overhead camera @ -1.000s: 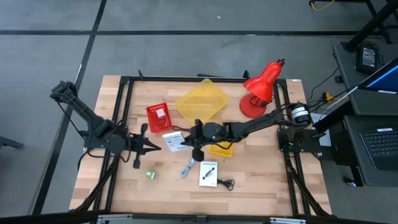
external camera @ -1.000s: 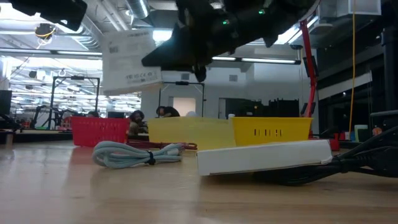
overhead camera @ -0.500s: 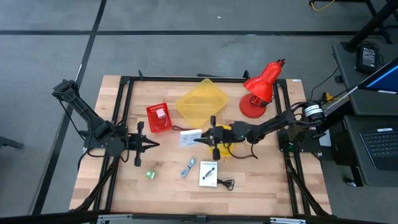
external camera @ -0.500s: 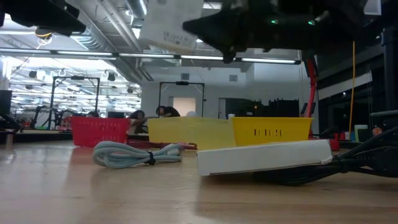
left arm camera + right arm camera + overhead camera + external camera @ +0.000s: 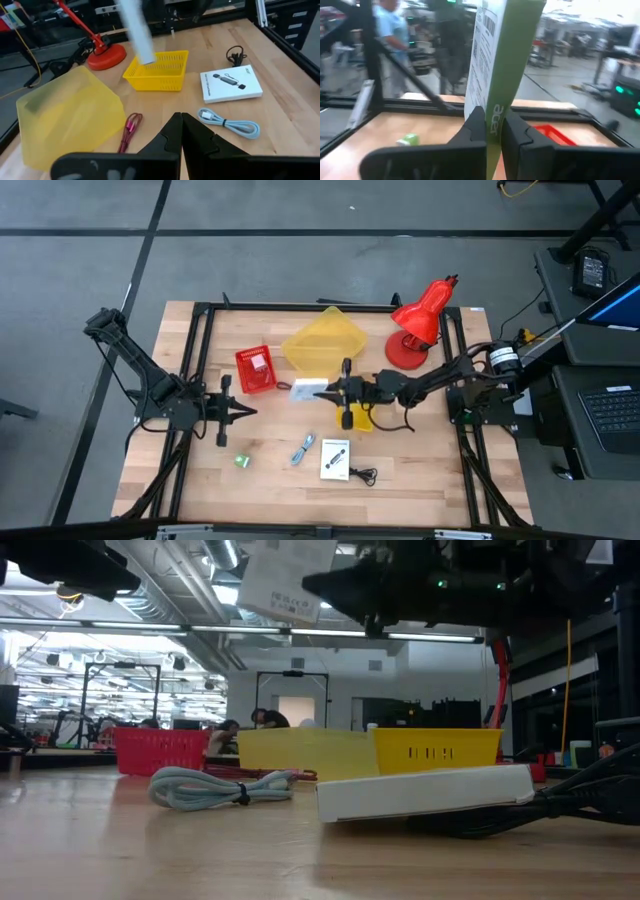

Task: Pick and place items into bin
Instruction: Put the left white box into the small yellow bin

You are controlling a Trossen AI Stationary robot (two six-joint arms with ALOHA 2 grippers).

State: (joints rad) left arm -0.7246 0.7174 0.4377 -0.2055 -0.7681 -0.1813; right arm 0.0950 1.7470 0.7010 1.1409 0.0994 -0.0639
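Right gripper (image 5: 328,391) has carried white packet (image 5: 306,389) back from middle of worktop (image 5: 420,480), now up beside small yellow basket (image 5: 361,418). Packet: flat white box, barcode and small print on face, green edge. Right fingers (image 5: 475,131) clamped on its lower edge; box stands up between them, clear of worktop. Left gripper (image 5: 240,412) waits near red basket (image 5: 255,369), fingers (image 5: 167,137) pressed together. Packet's far end cut off in right wrist view; print unreadable.
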